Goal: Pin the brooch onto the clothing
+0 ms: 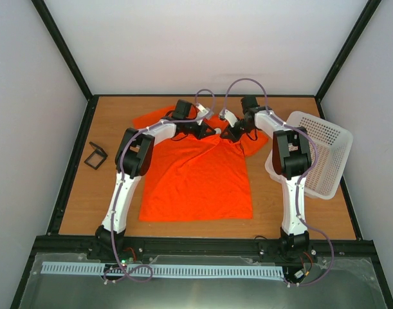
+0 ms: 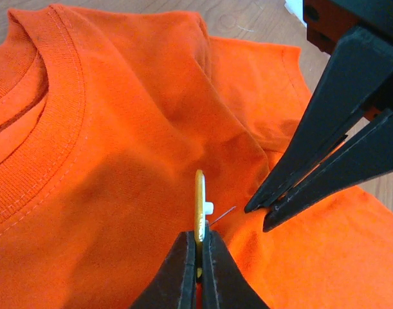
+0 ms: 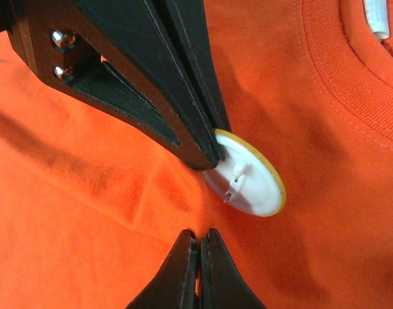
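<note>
The clothing (image 1: 196, 183), a bright orange T-shirt, lies flat on the table with its round neck toward the back. My left gripper (image 2: 200, 239) is shut on the brooch (image 2: 199, 203), holding the disc edge-on just above the fabric below the collar. The brooch's thin pin (image 2: 226, 214) points toward my right gripper (image 2: 257, 217). In the right wrist view the brooch (image 3: 251, 183) shows its white back, clasp and yellow rim. My right gripper (image 3: 199, 239) is shut on a small raised fold of the clothing (image 3: 87, 212), close beside the brooch. Both grippers meet near the collar (image 1: 219, 133).
A white perforated basket (image 1: 321, 151) leans at the table's right edge, close to the right arm. A small black square box (image 1: 95, 156) sits open at the left, on bare wood. Black frame rails border the table.
</note>
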